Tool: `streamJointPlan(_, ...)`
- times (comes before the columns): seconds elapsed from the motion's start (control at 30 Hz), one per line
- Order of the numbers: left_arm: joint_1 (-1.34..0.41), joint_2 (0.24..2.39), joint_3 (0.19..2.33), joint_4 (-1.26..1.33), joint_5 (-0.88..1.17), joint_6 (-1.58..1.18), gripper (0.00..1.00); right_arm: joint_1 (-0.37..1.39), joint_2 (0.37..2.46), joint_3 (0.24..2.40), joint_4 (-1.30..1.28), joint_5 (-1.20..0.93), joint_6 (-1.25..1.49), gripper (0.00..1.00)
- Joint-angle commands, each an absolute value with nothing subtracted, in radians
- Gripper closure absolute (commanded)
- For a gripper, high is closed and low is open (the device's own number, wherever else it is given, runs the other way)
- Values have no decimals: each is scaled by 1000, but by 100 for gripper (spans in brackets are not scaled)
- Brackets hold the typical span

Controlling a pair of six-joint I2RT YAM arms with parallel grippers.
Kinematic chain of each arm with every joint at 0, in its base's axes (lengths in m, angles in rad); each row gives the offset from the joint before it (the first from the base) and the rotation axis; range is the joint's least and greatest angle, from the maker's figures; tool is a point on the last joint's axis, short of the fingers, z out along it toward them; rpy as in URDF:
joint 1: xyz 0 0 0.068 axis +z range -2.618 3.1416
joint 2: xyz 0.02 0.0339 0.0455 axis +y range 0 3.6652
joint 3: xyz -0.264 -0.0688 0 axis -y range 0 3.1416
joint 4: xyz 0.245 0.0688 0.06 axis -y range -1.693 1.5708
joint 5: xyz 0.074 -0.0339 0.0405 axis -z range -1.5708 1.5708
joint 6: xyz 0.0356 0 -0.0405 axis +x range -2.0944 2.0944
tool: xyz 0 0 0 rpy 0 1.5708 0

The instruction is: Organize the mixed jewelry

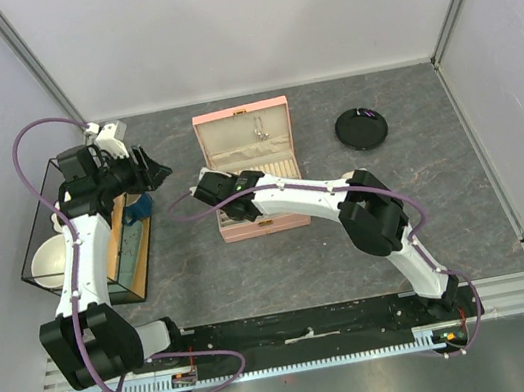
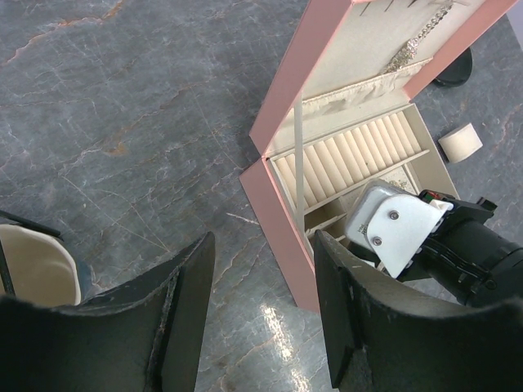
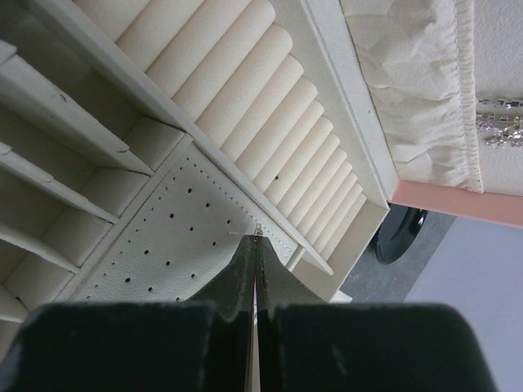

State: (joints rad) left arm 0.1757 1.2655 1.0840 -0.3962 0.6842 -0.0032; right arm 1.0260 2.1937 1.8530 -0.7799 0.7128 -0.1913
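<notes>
- You're looking at a pink box (image 2: pixel 286 98) with a smooth, matt, leather-look skin.
- Inside it, the ring rolls (image 3: pixel 270 122) are matt cream cloth, and the perforated panel (image 3: pixel 172 237) is finely grained.
- In its lid, the gathered pocket (image 3: pixel 417 82) is soft fabric and the chain (image 3: pixel 505 131) glitters.
- Over its panel, the small earring (image 3: pixel 258 231) is thin bright metal.
- Around the box, the table (image 2: pixel 122 122) is grey veined stone-look with a slight sheen.

I log this as a robotics lab cell, not a home or shop. Plain white panel walls (image 1: pixel 241 17) close in three sides, joined by aluminium posts (image 1: pixel 26 55). The table (image 1: pixel 256 278) is a grey stone-look sheet. Two arms (image 1: pixel 389 224) sit bolted at the near edge beside a slotted aluminium rail (image 1: pixel 522 290). Purple cables (image 1: pixel 27 156) loop along them.
</notes>
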Motion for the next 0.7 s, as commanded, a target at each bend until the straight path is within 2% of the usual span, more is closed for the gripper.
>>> streamJointPlan(0.0, 184, 1261, 1118, -385, 710, -34, 41, 1032, 2212, 1885, -779, 738, -195, 100)
streamJointPlan(0.67, 189, 1262, 1117, -387, 716, -34, 41, 1032, 2206, 1902, -773, 752, -184, 100)
